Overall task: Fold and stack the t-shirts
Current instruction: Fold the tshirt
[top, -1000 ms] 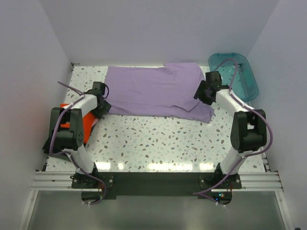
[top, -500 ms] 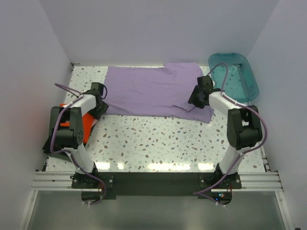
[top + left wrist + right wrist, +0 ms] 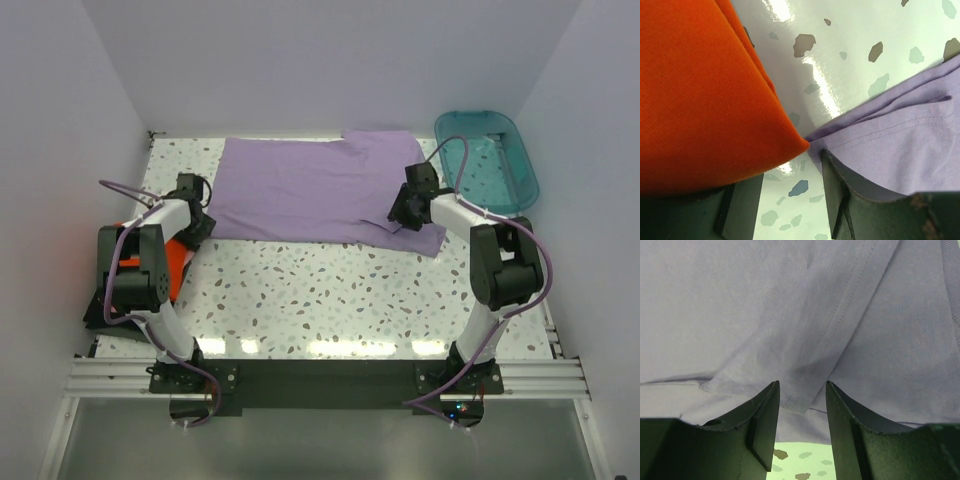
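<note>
No text, label, brand, number or sign can be read in any of the views
</note>
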`<state>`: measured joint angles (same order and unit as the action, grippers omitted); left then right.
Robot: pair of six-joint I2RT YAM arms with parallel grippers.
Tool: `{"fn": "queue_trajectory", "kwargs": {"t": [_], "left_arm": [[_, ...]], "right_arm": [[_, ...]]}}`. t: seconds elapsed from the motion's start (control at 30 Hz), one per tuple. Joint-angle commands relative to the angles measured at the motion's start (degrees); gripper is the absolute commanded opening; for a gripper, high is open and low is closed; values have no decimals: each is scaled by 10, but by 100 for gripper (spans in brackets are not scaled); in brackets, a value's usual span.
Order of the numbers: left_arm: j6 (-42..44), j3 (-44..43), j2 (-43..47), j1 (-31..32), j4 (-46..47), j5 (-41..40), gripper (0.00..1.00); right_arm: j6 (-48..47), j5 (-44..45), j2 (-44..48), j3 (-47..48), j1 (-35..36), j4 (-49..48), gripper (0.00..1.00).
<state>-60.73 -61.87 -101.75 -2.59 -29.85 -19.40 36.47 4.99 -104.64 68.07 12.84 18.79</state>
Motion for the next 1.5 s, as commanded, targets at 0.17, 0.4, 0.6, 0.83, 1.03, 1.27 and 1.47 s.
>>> {"fn": "queue_trajectory", "kwargs": {"t": [0.17,0.4,0.6,0.83,1.03,1.27,1.47], "left_arm": [[4,10,7,-12,6,-13,51],[13,12,1,-13,20,2,45],[16,14,-1,-13,25,8,43],[19,13,-4,-12,29,9,36],[21,12,-6,-12,30,13,28],[24,11,-8,-12,33,19,17],[26,10,-12,-12,34,21,7]], "right_arm": [[7,7,-1,-9,5,-28,45],[10,5,-7,-16,7,-36,45],[15,5,-21,-4,10,-37,35],[15,9,-34,32,10,-27,6],[9,5,-51,86,9,-11,0],[-7,-1,-94,165,10,12,0],[-18,-8,-142,235,10,21,0]]}}
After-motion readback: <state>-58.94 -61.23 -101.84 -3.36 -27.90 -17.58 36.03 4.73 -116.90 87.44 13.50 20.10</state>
